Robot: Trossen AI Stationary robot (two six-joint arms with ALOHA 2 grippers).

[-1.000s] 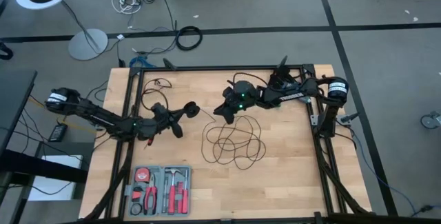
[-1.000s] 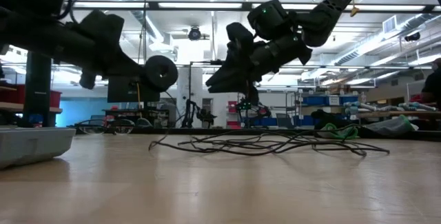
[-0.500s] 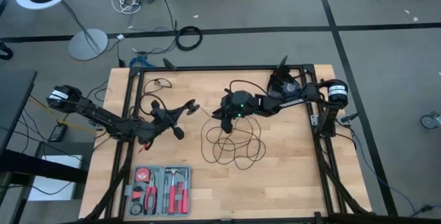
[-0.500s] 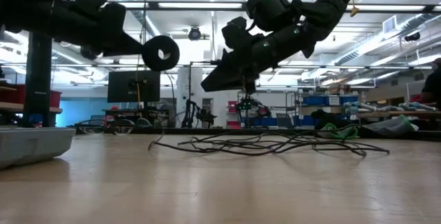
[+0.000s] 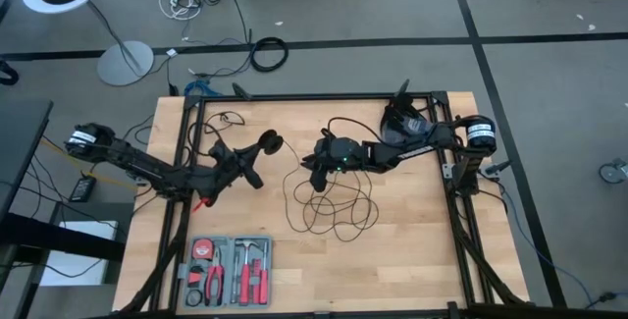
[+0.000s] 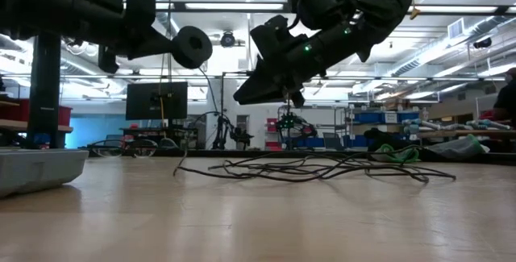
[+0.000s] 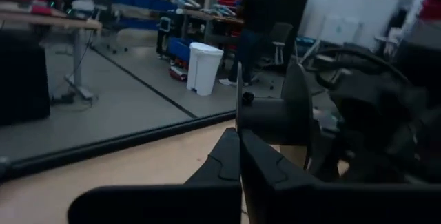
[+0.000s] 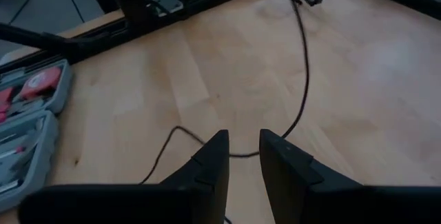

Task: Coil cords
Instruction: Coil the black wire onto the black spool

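left gripper [image 5: 263, 147] clamped on puck [image 5: 272, 143], raised, left of cord pile | right gripper [image 5: 314, 167] fingers parted, we see nothing held, above pile's upper edge | cords [image 5: 334, 204] looped on table [image 5: 412, 250]

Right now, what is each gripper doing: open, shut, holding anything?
Left gripper: shut on the puck, lifted off the table.
Right gripper: fingers apart, empty, above the cord.
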